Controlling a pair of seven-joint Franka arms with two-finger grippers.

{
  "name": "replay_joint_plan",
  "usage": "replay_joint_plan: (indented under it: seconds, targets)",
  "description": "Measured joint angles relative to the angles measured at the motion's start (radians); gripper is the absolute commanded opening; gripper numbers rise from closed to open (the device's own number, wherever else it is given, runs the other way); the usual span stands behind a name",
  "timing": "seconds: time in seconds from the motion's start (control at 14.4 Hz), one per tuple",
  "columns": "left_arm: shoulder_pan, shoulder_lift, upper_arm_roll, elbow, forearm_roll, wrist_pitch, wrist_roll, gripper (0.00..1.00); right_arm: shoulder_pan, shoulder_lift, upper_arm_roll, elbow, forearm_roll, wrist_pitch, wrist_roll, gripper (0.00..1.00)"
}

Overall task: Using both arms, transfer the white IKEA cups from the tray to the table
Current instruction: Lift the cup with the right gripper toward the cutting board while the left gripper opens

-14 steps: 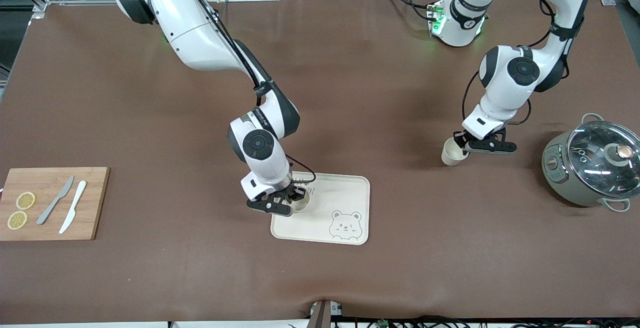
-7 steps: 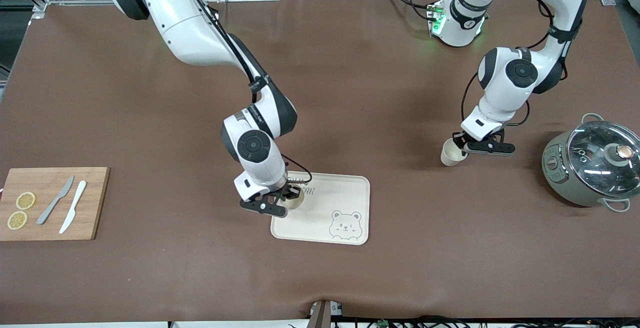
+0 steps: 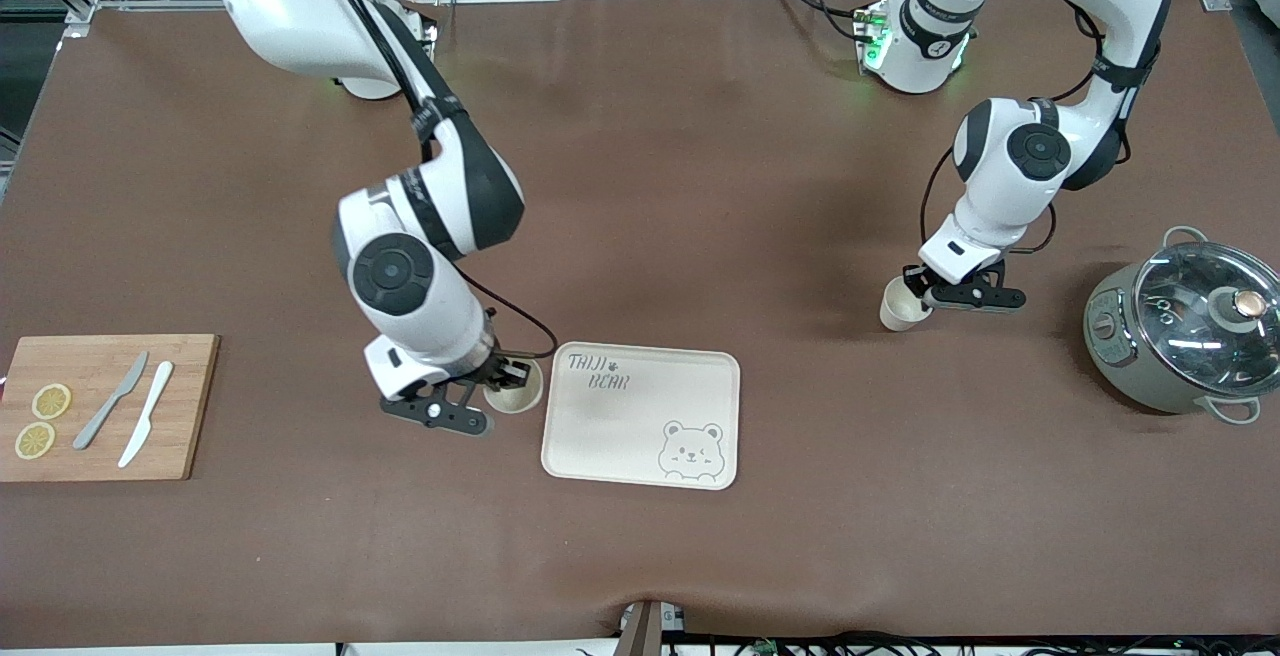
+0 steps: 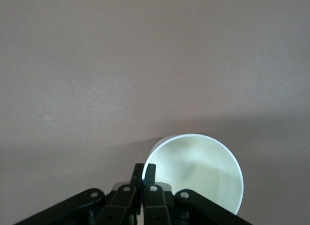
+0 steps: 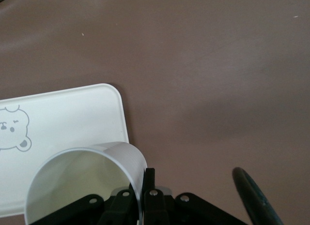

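Observation:
The right gripper (image 3: 500, 383) is shut on the rim of one white IKEA cup (image 3: 515, 389), held upright beside the bear-printed tray (image 3: 690, 386), just off its edge toward the right arm's end. In the right wrist view the fingers (image 5: 150, 179) pinch the cup wall (image 5: 82, 181), with the tray (image 5: 63, 118) close by. The left gripper (image 3: 918, 288) is shut on the rim of the second cup (image 3: 903, 306), low at the bare table between the tray and the pot. The left wrist view shows the fingers (image 4: 150, 171) on that cup's rim (image 4: 198, 172). The right gripper's cup is clear of the table; I cannot tell whether the left gripper's cup touches the table.
A wooden cutting board (image 3: 190, 406) with two lemon slices (image 3: 50, 401), a grey knife (image 3: 110, 414) and a white knife (image 3: 146, 426) lies at the right arm's end. A grey pot with a glass lid (image 3: 1190, 321) stands at the left arm's end.
The right arm has swung toward its own end of the table, carrying its cup from over the tray to just off the tray's edge. The left gripper with its cup has barely shifted.

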Motion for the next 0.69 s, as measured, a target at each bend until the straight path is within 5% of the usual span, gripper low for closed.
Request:
replay_joint_plan:
  seconds: [0.14, 0.21, 0.28, 0.69]
  targets:
    - [0.000, 0.013, 0.000, 0.001, 0.000, 0.020, 0.000, 0.07, -0.040, -0.057, -0.002, -0.042, 0.000, -0.034, -0.092, 0.00]
    - [0.000, 0.013, -0.001, 0.002, 0.000, 0.022, 0.001, 0.30, -0.070, -0.087, -0.003, -0.070, 0.000, -0.044, -0.157, 0.00]
    - [-0.001, 0.013, -0.001, 0.003, 0.000, 0.023, 0.001, 0.99, -0.103, -0.117, -0.003, -0.103, 0.000, -0.048, -0.223, 0.00]
    - [-0.006, 0.024, -0.007, 0.029, 0.000, -0.014, 0.003, 1.00, -0.296, -0.235, -0.004, -0.254, 0.000, -0.047, -0.572, 0.00]
